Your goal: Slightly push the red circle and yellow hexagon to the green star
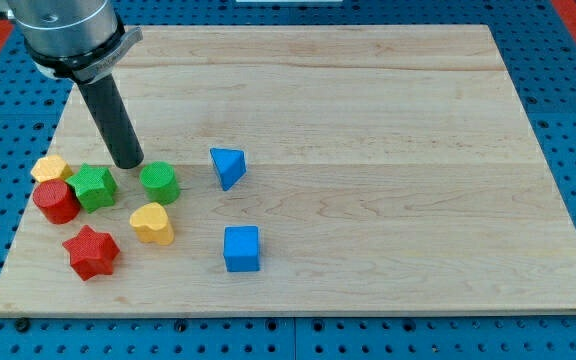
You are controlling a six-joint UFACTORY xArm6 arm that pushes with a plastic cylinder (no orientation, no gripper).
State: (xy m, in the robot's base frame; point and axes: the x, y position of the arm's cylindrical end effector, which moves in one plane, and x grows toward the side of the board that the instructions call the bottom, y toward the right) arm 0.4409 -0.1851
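Observation:
The red circle [56, 201] sits near the board's left edge, touching the green star [94, 186] on its right. The yellow hexagon [50, 168] lies just above the red circle, at the green star's upper left. My tip [128, 163] rests on the board just above and between the green star and a green circle-like block [159, 182], close to both.
A yellow heart [153, 222], a red star [90, 251], a blue triangle [227, 166] and a blue cube [241, 248] lie nearby. The wooden board [368, 150] ends close to the left of the red circle.

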